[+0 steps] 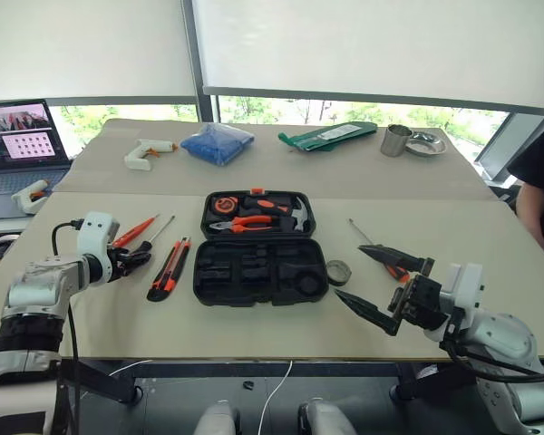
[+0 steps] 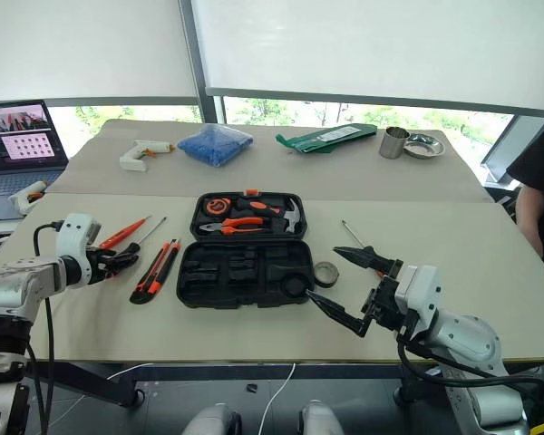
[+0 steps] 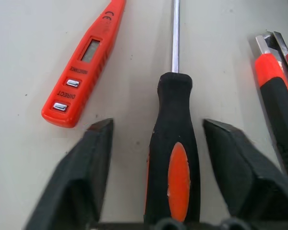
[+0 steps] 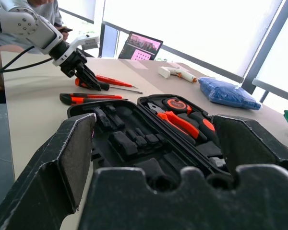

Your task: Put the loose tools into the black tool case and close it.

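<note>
A: On the left, which step is in hand?
B: The first pickup: the left gripper straddles the handle of the black-and-orange screwdriver without clamping it, the slim orange voltage tester beside it.
A: Next?
B: Pinch that handle, lift, and carry it to the black tool case, lying open mid-table with the utility knife just left of it.
A: And on the right?
B: The right gripper hovers wide open and empty near the tape roll
</note>
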Robot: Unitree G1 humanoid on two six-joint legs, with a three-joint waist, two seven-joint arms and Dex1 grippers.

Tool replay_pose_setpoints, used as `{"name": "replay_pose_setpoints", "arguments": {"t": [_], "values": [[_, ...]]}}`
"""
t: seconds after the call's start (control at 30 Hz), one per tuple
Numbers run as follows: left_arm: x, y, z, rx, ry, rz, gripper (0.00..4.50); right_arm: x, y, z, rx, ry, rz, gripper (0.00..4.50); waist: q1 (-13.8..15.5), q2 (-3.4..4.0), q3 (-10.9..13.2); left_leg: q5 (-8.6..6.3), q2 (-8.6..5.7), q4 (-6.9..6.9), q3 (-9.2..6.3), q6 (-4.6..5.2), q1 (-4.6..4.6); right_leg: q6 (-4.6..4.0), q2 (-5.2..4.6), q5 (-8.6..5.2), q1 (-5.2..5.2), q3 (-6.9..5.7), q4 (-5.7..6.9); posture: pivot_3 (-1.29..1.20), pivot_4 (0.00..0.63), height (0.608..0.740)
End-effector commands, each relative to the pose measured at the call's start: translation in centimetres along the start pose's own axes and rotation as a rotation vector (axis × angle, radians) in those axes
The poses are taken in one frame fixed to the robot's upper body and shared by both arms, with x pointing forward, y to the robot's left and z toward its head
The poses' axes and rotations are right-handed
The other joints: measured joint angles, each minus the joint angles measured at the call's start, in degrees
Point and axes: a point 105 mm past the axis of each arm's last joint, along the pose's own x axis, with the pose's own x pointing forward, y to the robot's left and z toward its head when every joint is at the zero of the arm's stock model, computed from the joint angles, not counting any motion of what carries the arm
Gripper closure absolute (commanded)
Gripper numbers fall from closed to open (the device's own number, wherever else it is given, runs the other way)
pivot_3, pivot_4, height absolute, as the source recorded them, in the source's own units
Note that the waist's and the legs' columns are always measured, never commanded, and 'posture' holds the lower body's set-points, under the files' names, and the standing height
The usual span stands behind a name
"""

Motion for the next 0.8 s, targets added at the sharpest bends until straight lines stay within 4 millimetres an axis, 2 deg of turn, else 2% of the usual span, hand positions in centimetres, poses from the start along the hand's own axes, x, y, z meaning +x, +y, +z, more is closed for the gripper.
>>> {"name": "replay_pose_setpoints", "arguments": {"t": [0.03,0.1,0.23,0.3,0.4,0.5,0.57,0.63,0.7,0.8], "values": [[0.4,-0.5,-0.7,-0.016,0.011,-0.035,2.94,0.2,-0.6,1.8,-0.021,-0.057,-0.004,0.00,0.12,0.00,0.00,0.00,0.00,0.00,0.00,0.00,0.00,0.00,0.00,0.00,0.01,0.00,0.00,0.00,0.150,0.740],[0.0,-0.9,0.9,-0.064,-0.099,-0.089,3.57,0.4,-0.7,2.1,-0.017,-0.065,-0.007,0.00,0.18,0.00,0.00,0.00,0.00,0.00,0.00,0.00,0.01,-0.01,-0.01,0.00,0.01,0.01,0.01,0.00,0.150,0.740],[-2.8,1.1,3.0,-0.053,-0.220,-0.080,3.63,0.6,-0.7,2.8,-0.007,-0.097,-0.023,0.00,0.22,-0.03,0.01,0.00,0.04,0.00,-0.01,0.00,-0.05,-0.07,0.01,0.04,-0.06,0.00,0.03,0.00,0.150,0.740],[-4.6,0.5,4.7,0.017,-0.322,-0.165,3.63,0.9,-0.6,3.8,-0.044,-0.127,-0.006,0.00,-0.08,-0.13,0.07,0.00,0.06,0.00,-0.01,0.00,-0.08,-0.09,0.03,0.04,-0.11,-0.01,0.04,0.00,0.150,0.740],[-6.5,-2.3,6.3,0.156,-0.368,-0.371,3.63,2.0,-0.5,6.0,-0.030,-0.189,0.035,0.00,-0.27,-0.16,0.10,0.00,0.10,0.00,-0.02,0.00,-0.13,-0.25,0.02,0.10,-0.16,-0.03,0.04,0.00,0.150,0.740],[-6.5,-5.7,7.4,0.307,-0.363,-0.543,3.63,2.8,-0.1,6.7,0.020,-0.204,0.101,0.00,0.36,-0.14,0.10,0.00,0.07,0.00,0.00,0.00,-0.05,-0.21,-0.17,0.04,-0.06,-0.05,0.08,0.00,0.150,0.740],[-5.7,-8.7,7.8,0.441,-0.343,-0.657,3.63,3.0,0.1,6.4,0.045,-0.183,0.144,0.00,0.93,-0.16,0.10,0.01,-0.01,0.01,0.00,0.01,-0.03,-0.14,-0.21,-0.03,0.02,-0.10,0.05,0.00,0.150,0.740],[-4.3,-10.8,8.0,0.578,-0.329,-0.689,3.63,2.9,-0.4,5.6,0.026,-0.143,0.146,0.00,1.01,-0.17,0.09,0.01,-0.01,0.05,0.09,0.02,-0.09,-0.13,-0.22,-0.01,-0.02,-0.06,0.01,0.00,0.150,0.740],[-2.7,-13.2,7.7,0.714,-0.316,-0.724,3.63,2.5,-1.8,4.6,0.027,-0.070,0.107,0.00,1.31,-0.17,0.10,0.01,-0.15,0.17,0.06,0.03,-0.22,-0.14,-0.20,0.02,-0.02,-0.10,0.00,0.00,0.150,0.740],[-1.5,-15.4,6.9,0.829,-0.282,-0.772,3.63,1.6,-3.5,3.4,0.034,0.017,0.051,0.00,1.02,-0.17,0.10,-0.07,-0.13,0.49,0.06,0.16,-0.49,-0.20,-0.17,0.10,-0.09,-0.09,0.01,0.00,0.150,0.740]]}}
